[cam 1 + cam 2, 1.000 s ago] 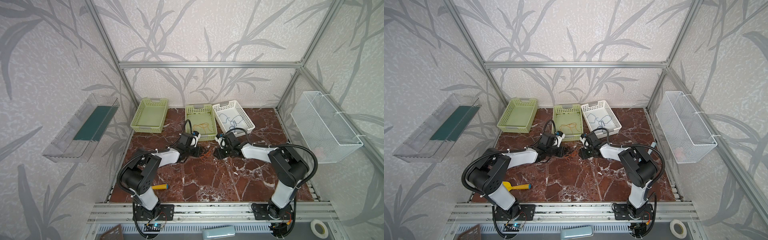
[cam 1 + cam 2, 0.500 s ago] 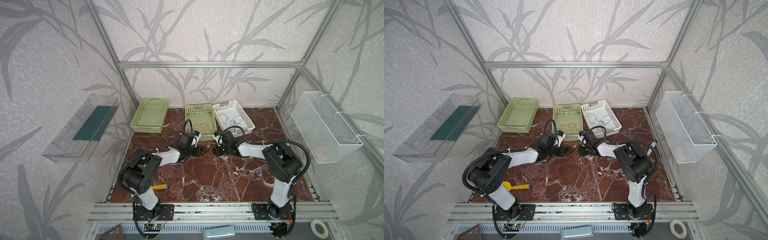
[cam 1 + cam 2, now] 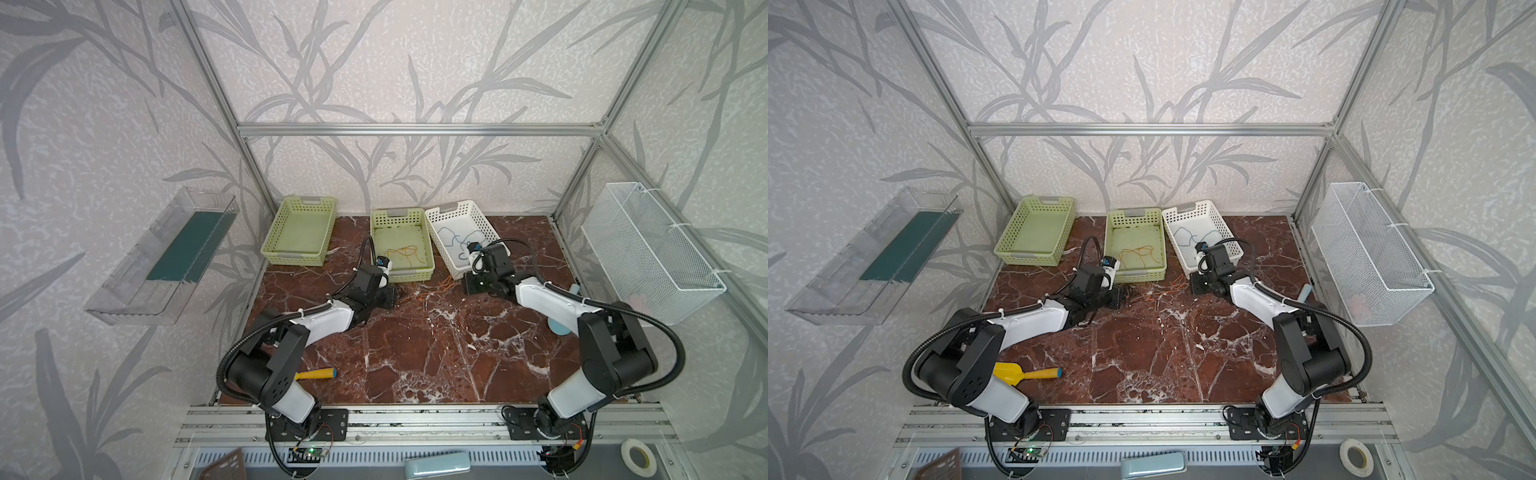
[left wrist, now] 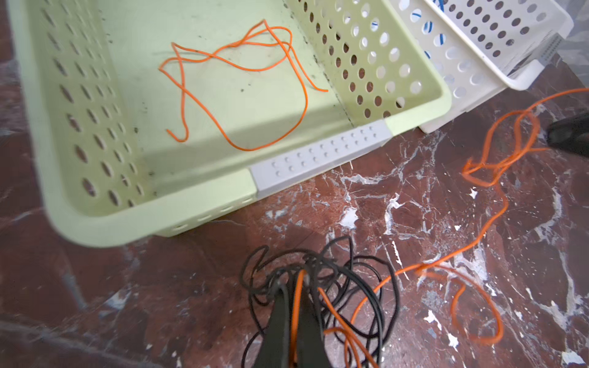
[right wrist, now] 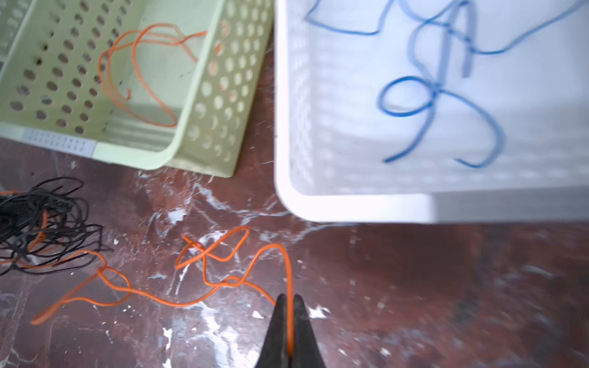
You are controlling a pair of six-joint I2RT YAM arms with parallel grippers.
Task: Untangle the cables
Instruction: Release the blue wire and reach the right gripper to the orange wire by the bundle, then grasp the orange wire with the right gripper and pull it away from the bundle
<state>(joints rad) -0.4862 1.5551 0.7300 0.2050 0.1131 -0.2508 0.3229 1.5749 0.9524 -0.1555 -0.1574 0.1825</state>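
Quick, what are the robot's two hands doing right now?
Left gripper: shut on the tangle of black and orange cables.
Right gripper: shut on an orange cable.

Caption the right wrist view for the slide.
Right gripper shut on an orange cable on the marble table, blue cables in the white basket.
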